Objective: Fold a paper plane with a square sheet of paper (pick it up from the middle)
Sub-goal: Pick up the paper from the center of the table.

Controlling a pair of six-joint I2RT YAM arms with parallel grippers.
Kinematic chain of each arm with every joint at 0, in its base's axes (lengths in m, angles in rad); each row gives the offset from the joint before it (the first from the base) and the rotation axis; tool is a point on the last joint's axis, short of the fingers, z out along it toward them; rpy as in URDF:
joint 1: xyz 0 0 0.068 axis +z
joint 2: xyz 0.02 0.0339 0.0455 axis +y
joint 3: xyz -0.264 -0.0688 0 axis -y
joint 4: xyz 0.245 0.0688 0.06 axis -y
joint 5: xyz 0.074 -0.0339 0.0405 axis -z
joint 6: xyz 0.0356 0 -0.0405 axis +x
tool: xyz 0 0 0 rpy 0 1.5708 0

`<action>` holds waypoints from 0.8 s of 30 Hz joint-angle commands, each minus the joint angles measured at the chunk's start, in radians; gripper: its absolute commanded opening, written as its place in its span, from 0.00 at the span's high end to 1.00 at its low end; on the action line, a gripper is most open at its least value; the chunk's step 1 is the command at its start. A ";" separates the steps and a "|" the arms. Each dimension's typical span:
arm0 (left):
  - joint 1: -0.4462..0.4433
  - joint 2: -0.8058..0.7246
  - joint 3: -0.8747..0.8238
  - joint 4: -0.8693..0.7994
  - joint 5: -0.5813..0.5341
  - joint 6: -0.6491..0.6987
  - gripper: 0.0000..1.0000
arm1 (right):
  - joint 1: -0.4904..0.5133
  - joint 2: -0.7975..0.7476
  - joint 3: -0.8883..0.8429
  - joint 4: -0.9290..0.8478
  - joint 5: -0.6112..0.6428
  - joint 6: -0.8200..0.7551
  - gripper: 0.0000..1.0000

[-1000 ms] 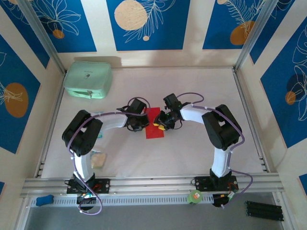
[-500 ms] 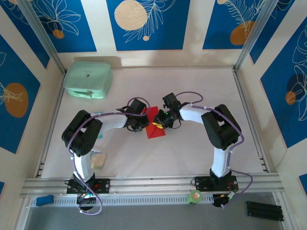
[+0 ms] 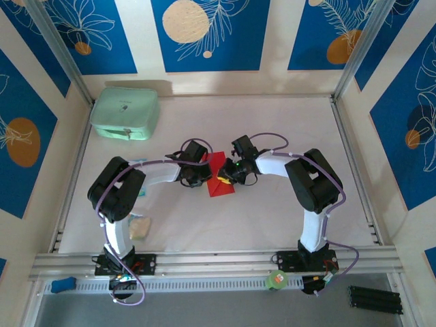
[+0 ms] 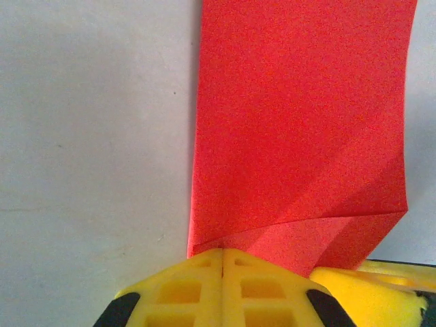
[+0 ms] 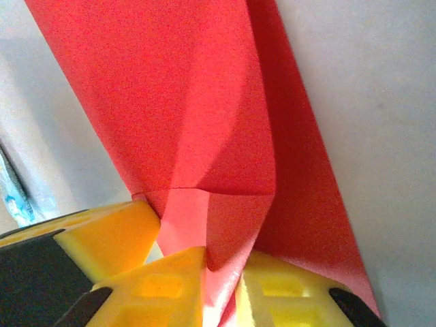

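Observation:
The square sheet of paper (image 3: 220, 176) is bright red and lies mid-table, folded into a narrow strip with creases; in the left wrist view the sheet (image 4: 300, 122) has a flap lifting near the bottom. My left gripper (image 3: 203, 174) is at the strip's left edge. Its yellow fingertips (image 4: 204, 272) are pressed together against the paper's near corner, and I cannot tell if any paper is pinched. My right gripper (image 3: 228, 178) is at the strip's right edge. A raised fold of the sheet (image 5: 225, 259) stands between its fingers (image 5: 167, 283), which are still closing on it.
A mint-green case (image 3: 125, 113) stands at the back left. A small pale packet (image 3: 139, 227) lies near the left arm's base. Metal rails (image 3: 204, 260) border the table's front and sides. A green roll (image 3: 276, 279) sits past the front rail.
My right gripper has slid left onto the paper's right edge and is closing on a lifted fold. The left gripper has stayed put and shut.

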 commanded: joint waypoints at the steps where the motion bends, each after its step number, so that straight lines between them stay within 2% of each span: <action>1: 0.007 0.006 -0.027 -0.064 -0.019 -0.019 0.96 | 0.007 -0.023 -0.020 0.031 -0.033 -0.022 0.85; 6: 0.019 -0.025 -0.008 -0.082 -0.004 -0.009 0.91 | 0.008 -0.030 -0.021 0.066 -0.042 -0.050 0.89; 13: 0.089 -0.168 -0.035 -0.072 0.053 0.025 0.73 | -0.001 -0.085 -0.032 0.096 -0.045 -0.096 0.95; 15: 0.114 -0.217 -0.070 -0.040 0.094 0.019 0.58 | -0.010 -0.113 -0.037 0.111 -0.055 -0.104 0.96; 21: 0.166 -0.359 -0.232 0.217 0.273 -0.012 0.33 | -0.062 -0.199 -0.046 0.206 -0.186 -0.085 0.96; 24: 0.163 -0.406 -0.288 0.359 0.336 -0.045 0.10 | -0.087 -0.224 -0.041 0.250 -0.266 -0.047 0.96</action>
